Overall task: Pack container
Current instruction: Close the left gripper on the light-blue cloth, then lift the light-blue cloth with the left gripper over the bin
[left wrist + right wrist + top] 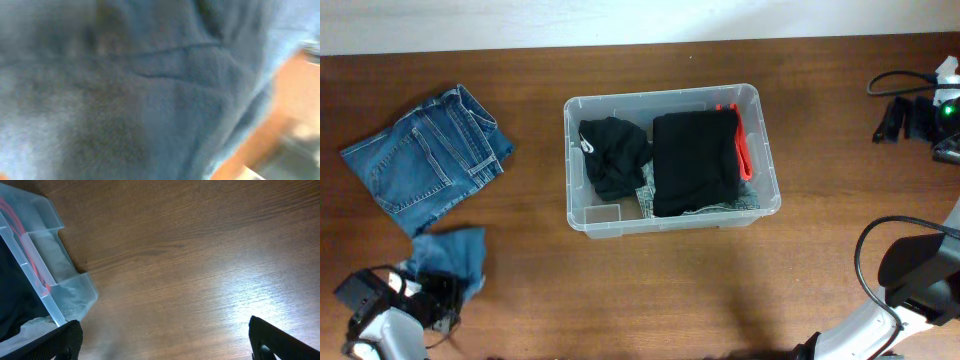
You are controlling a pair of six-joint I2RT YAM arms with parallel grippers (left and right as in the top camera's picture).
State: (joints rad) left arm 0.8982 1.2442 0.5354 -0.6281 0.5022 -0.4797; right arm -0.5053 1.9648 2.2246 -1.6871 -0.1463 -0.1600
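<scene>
While the left gripper (438,296) sits at the near-left corner of the wooden table (620,290), a light blue cloth (450,258) lies bunched against it. The left wrist view is filled with that same blue fabric, blurred and pressed close. Neither view shows the fingers, so I cannot tell whether the claw is pinching the cloth or merely buried in it.

The container (670,222) stands at the middle of the table, well apart from both arms, with its long sides running left to right. Inside it, a folded black garment (695,160) takes up the right half. A red item (745,150) is wedged between that garment and the right wall. A crumpled black garment (613,155) lies in the left half, and a grey patterned fabric (715,208) shows beneath the folded one at the near edge.

Folded blue jeans (425,160) rest on the table far to the left of the bin, above the blue cloth.

The right gripper (170,342) hangs over bare wood well to the right of the container, and its two dark fingertips (280,340) are spread wide with nothing between them. Black cables and gear (905,115) sit at the table's far-right edge.
</scene>
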